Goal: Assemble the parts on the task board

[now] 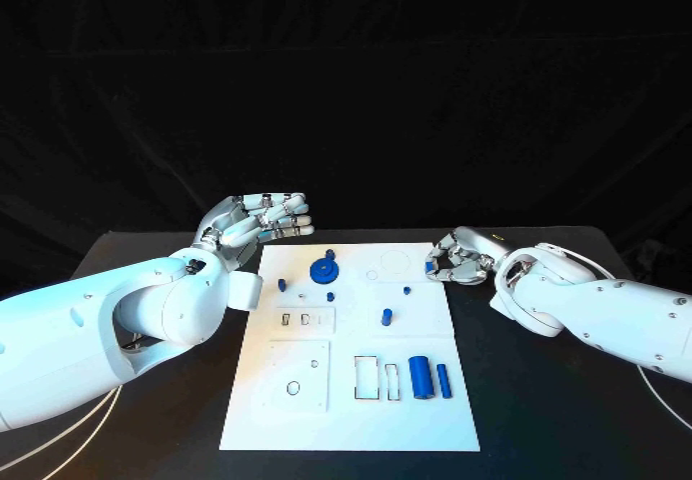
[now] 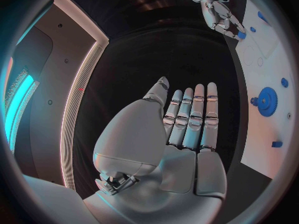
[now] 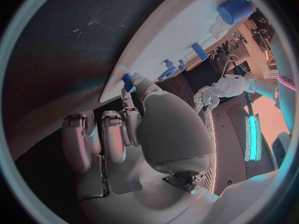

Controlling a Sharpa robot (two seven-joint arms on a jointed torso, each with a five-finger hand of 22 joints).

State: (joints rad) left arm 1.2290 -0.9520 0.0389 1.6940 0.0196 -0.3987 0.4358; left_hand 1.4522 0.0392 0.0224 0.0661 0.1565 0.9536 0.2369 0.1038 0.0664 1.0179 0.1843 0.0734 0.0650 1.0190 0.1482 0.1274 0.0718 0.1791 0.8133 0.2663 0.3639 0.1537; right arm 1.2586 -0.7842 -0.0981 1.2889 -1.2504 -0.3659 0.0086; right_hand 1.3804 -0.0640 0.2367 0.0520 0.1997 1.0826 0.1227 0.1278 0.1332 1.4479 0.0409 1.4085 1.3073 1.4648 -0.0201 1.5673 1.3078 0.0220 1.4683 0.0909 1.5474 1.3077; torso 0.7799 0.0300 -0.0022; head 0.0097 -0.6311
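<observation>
My right hand pinches a small blue part at the board's far right edge to seat it, while my left hand hovers spread and empty off the far left corner, leaving the gear clear.

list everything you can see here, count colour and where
table: 1, black, under everything
task board: 1, white, middle of the table, with cut-out slots in its near half
gear: 1, blue, far part of the board
cylinder: 1, blue, near right part of the board
rod: 1, blue, thin, just right of the cylinder
small parts: several, blue, scattered over the far half of the board
left robot hand: 1, silver, raised off the board's far left corner, fingers apart, holds nothing
right robot hand: 1, silver, at the board's far right edge, fingertips pinch a small blue piece
</observation>
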